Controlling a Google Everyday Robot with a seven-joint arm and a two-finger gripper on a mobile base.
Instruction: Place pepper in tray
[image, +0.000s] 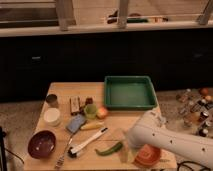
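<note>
The green chili pepper lies on the wooden table near its front edge, right of the middle. The green tray stands at the back right of the table with nothing in it. My white arm reaches in from the lower right. My gripper is at the arm's low end, just right of the pepper's thick end and close above the table. The arm's bulk hides most of the gripper.
An orange-red bowl sits under the arm at the front right. A maroon bowl, fork, white-handled tool, yellow piece, blue sponge, green cup, and white cup lie left. Bottles stand off the table's right.
</note>
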